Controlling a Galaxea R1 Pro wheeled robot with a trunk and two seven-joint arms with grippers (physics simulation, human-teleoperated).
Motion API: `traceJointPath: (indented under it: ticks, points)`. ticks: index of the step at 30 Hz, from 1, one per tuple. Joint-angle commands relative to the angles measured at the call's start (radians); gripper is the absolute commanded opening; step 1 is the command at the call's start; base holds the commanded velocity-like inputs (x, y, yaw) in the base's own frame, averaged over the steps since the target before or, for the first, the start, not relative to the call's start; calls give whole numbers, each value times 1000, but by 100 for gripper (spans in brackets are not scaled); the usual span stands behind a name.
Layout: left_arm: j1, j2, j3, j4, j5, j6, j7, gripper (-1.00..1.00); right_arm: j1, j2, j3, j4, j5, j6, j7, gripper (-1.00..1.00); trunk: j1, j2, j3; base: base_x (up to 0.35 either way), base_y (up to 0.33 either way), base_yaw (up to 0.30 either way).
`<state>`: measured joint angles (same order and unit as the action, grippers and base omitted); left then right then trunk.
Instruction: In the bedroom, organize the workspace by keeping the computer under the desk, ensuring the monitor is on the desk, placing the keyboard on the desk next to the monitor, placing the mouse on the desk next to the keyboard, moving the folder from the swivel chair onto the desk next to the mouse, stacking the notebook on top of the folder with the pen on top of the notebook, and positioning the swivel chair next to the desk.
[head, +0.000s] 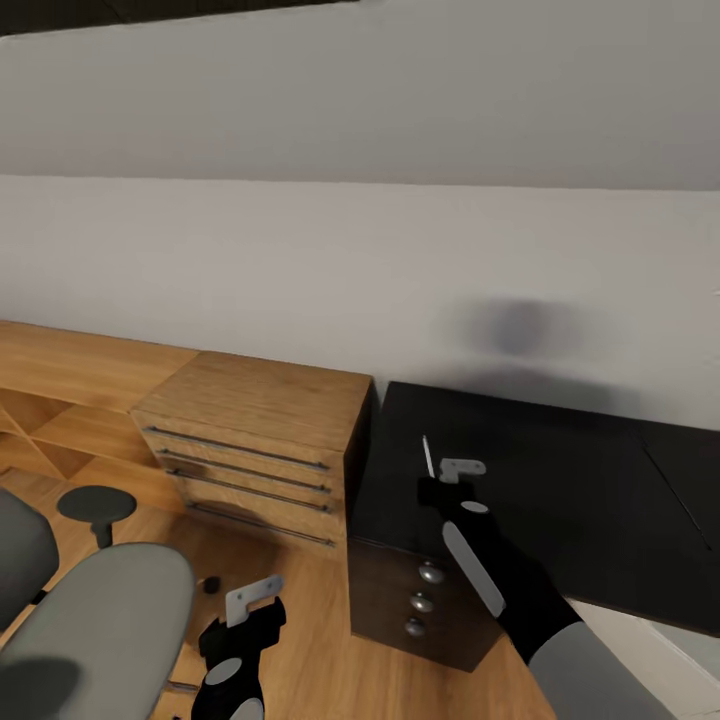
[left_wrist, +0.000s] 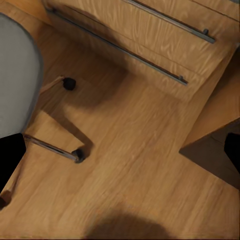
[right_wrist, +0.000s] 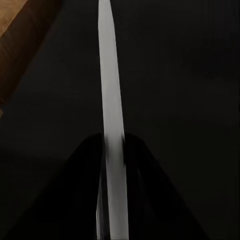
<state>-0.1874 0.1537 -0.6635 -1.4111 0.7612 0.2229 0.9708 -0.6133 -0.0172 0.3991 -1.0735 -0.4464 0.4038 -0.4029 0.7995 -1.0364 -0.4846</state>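
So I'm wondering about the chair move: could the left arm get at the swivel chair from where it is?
Probably yes. The left gripper hangs over bare wood floor right beside the swivel chair, with nothing between them, and it carries nothing.

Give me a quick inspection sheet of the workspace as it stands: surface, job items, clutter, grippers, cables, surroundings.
Surface: the desk, glossy black top, bare where the head view shows it.
Job's things: the pen, thin and white, is pinched in the right gripper above the desk's left end; the swivel chair stands on the floor to the left, its seat grey and bare.
Clutter: nothing seen.
Grippers: right gripper shut on the pen; left gripper hangs low over the wood floor beside the chair, open, holding nothing.
Cables: nothing seen.
Surroundings: light-wood drawer cabinet against the desk's left side, dark drawer unit under the desk, plain grey wall behind.
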Motion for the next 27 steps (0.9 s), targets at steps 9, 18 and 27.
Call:
traceJointPath:
  ticks: [9,18,27]
  points:
    - [-1,-45,4,160,71,14,0,100,33,-26,3,-185,-12,15,-10,-100,-35,62,27,-115,0,0]
    - [-1,-63,-1,193,74,15,0,100,76,-33,-13,-262,-11,15,-45,-100,-43,76,33,-1,0,-97]
    - [-1,-63,7,194,78,16,0,100,77,-33,-59,-263,-27,16,-48,-100,-43,76,33,-211,-48,-91]
